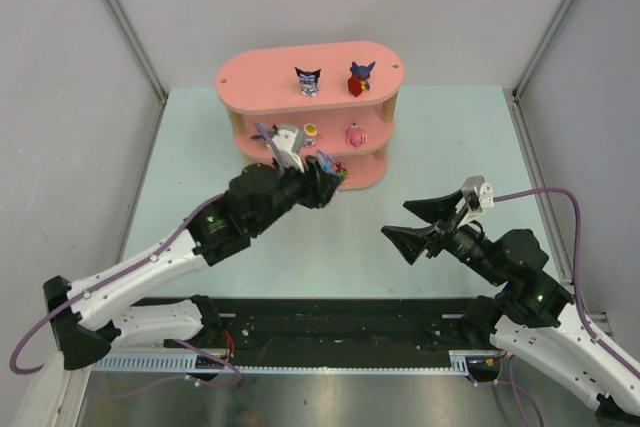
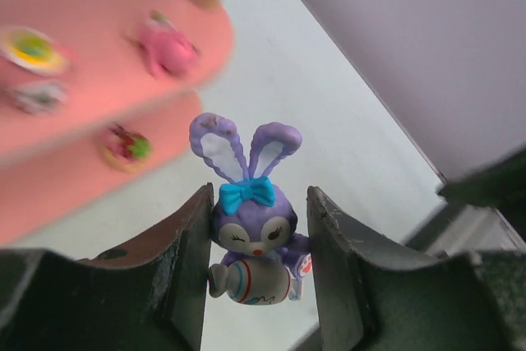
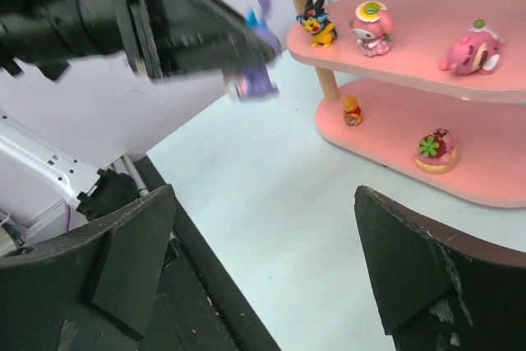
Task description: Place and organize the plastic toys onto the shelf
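Observation:
The pink shelf (image 1: 262,77) stands at the back of the table. A black-eared toy (image 1: 308,80) and a red-purple toy (image 1: 360,78) stand on its top board. A yellow-capped toy (image 1: 311,130) and a pink toy (image 1: 354,134) sit on the middle board. My left gripper (image 1: 325,169) hovers at the shelf's front, shut on the blue-purple rabbit (image 2: 251,236), which hangs upright between the fingers above the table. The right wrist view shows an orange toy (image 3: 352,110) and a red-and-green one (image 3: 433,147) on the lowest board. My right gripper (image 1: 425,222) is open and empty, right of centre.
The pale green table (image 1: 330,247) lies between the shelf and the arms' bases. A black rail (image 1: 330,322) runs along the near edge. Grey walls close in the left, right and back sides.

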You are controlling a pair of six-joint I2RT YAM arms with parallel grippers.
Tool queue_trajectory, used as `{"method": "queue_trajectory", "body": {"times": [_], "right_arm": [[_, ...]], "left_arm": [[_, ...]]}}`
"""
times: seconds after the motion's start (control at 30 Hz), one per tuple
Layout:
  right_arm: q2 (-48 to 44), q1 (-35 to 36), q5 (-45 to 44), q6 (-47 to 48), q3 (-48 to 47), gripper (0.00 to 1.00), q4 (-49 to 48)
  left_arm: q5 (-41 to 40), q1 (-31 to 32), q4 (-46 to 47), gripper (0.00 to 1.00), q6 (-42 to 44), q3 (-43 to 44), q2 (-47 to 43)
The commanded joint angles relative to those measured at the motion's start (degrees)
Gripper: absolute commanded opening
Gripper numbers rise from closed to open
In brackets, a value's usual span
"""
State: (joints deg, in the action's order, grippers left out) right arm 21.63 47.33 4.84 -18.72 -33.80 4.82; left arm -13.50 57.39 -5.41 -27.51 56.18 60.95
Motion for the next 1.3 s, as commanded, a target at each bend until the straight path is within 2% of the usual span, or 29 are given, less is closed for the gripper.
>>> {"method": "queue_trajectory", "body": {"times": [0.0, 0.3, 0.47, 0.63, 0.9, 1.27], "right_arm": [[-0.7, -0.4, -3.1, 2.0, -2.2, 0.95, 1.9], [-0.5, -0.5, -3.0, 2.0, -2.3, 0.95, 2.4], [-0.6, -0.5, -2.6, 2.3, -2.3, 0.89, 2.7], [-0.5, -0.6, -2.7, 2.7, -2.3, 0.86, 3.2], [-0.5, -0.7, -3.9, 3.9, -2.3, 0.85, 4.3], [0.8, -1.5, -3.2, 4.4, -2.3, 0.82, 3.4]], "left_arm": [[-10.6, -3.9, -9.8, 0.06, 9.2, 10.9, -4.5], [-11.9, -16.2, -8.8, 0.06, 18.9, 18.9, -5.1], [-8.5, -21.5, -5.4, 0.07, 24.5, 23.6, -0.5], [-4.1, -26.0, -0.6, 0.07, 28.8, 25.9, 5.2], [-0.4, -28.6, 2.6, 0.06, 34.8, 29.8, 12.7], [0.1, -28.8, 1.8, 0.07, 41.1, 31.9, 16.1]]}}
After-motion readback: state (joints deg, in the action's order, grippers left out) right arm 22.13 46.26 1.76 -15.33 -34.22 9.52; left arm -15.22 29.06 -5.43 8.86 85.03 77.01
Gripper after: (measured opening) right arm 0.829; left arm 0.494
